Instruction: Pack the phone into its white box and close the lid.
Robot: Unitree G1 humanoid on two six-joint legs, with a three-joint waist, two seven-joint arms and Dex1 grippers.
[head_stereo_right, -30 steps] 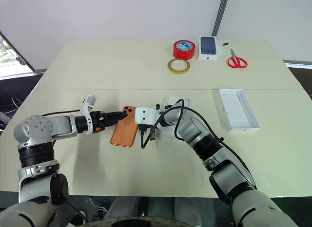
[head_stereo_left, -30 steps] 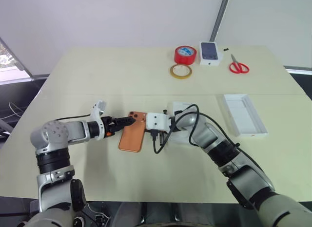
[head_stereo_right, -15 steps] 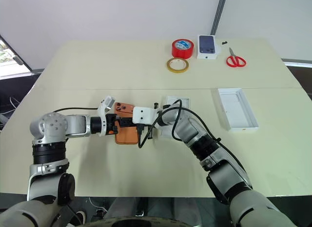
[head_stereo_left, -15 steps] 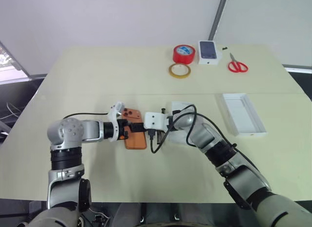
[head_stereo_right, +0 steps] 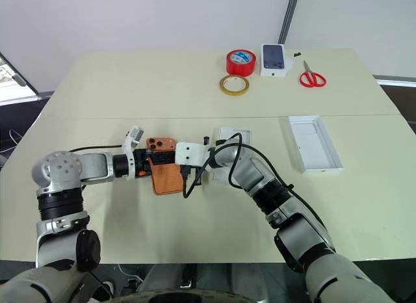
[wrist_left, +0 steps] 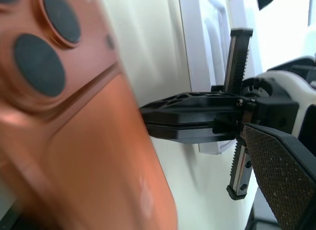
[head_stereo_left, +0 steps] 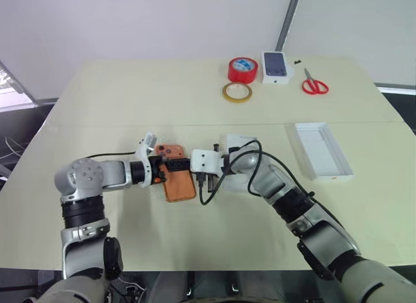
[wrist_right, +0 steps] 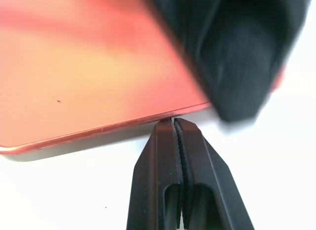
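Note:
The copper-orange phone lies back up on the table, camera end away from me. My left gripper reaches in from the left. It stands open across the phone's camera end, with one finger pad clear of the phone's edge. My right gripper is shut, its tips against the phone's long right edge; its fingers lie inside the left gripper's span. A shallow white tray lies open side up at the right; I cannot tell whether it is the white box or the lid. Another white cardboard piece sits under my right forearm.
At the far edge stand a red tape roll, a yellowish tape ring, a small white box printed with a dark phone and red scissors. A black cable loops below my right wrist.
My left gripper has moved a little further right across the phone's camera end. The phone has swung, its near end now pointing slightly right of straight toward me. The right gripper has stayed put.

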